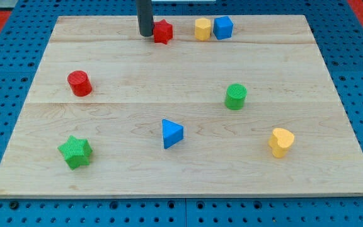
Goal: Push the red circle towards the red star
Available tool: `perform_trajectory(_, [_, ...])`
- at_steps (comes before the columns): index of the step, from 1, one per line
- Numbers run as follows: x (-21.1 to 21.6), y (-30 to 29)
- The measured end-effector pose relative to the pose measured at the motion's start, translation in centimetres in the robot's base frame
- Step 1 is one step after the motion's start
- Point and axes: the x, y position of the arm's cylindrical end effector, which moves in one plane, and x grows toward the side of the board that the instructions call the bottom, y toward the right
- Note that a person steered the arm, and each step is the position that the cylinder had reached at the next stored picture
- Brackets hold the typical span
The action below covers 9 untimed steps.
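Note:
The red circle [79, 83] stands at the view's left, in the upper half of the wooden board [181, 183]. The red star [162, 31] sits near the view's top edge of the board, left of centre. My tip [145, 34] rests on the board just left of the red star, close to it or touching it. The red circle is well below and to the left of my tip.
A yellow block [202, 29] and a blue block [223, 27] sit side by side right of the red star. A green circle [236, 96] is right of centre. A blue triangle [172, 133], a green star [75, 152] and a yellow heart [281, 142] lie lower down.

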Motion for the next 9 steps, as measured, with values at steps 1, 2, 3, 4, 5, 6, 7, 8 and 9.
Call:
perform_trajectory(1, [0.0,0.0])
perform_trajectory(2, [3.6,-0.3])
perform_trajectory(3, [8.9,-0.8])
perform_trajectory(4, [14.8,-3.0])
perform_trajectory(5, [18.1,-7.8])
perform_trajectory(6, [19.9,-10.7])
perform_trajectory(7, [19.7,-13.5])
perform_trajectory(8, [17.8,-12.6])
perform_trajectory(9, [15.4,-12.5])
